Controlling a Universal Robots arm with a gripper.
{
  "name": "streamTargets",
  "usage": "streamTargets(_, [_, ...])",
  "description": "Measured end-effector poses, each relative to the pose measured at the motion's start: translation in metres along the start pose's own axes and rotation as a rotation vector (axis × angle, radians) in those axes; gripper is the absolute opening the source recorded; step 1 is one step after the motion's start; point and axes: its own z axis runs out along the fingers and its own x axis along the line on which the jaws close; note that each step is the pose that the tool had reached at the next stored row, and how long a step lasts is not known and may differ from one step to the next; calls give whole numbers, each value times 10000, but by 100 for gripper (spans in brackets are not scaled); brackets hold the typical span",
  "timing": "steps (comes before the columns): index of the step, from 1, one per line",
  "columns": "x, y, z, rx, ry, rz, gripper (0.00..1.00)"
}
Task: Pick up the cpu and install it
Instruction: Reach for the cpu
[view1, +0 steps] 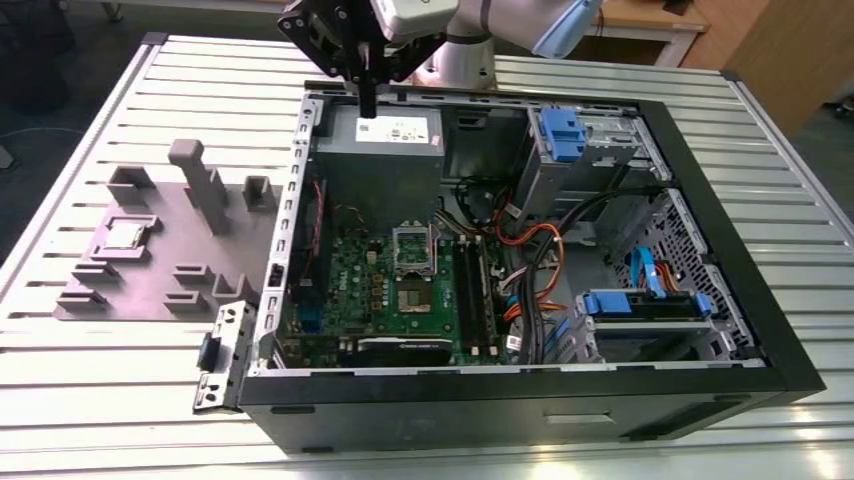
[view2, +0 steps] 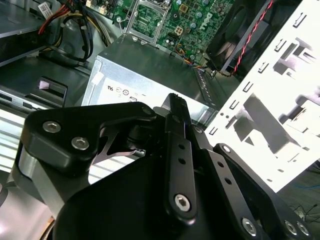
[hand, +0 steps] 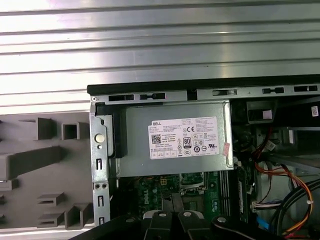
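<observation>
While the tool (view1: 366, 108) hovers, the square silver cpu (view1: 127, 235) lies flat.

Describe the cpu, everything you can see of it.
The cpu is a small, flat square chip with a dull silver metal top. It lies level in a shallow seat of the grey plastic fixture, at the exterior view's left of the open computer case. Only the fixture touches it. The gripper hangs well away, over the case's far edge.
</observation>
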Motion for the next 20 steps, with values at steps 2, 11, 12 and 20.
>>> streamTargets(2, [1, 0, 1, -1, -1, 1, 11])
streamTargets(11, [84, -18, -1, -1, -1, 1, 11])
streamTargets(12, [98, -25, -1, -1, -1, 1, 11])
streamTargets(20, [132, -48, 1, -2, -1, 1, 11])
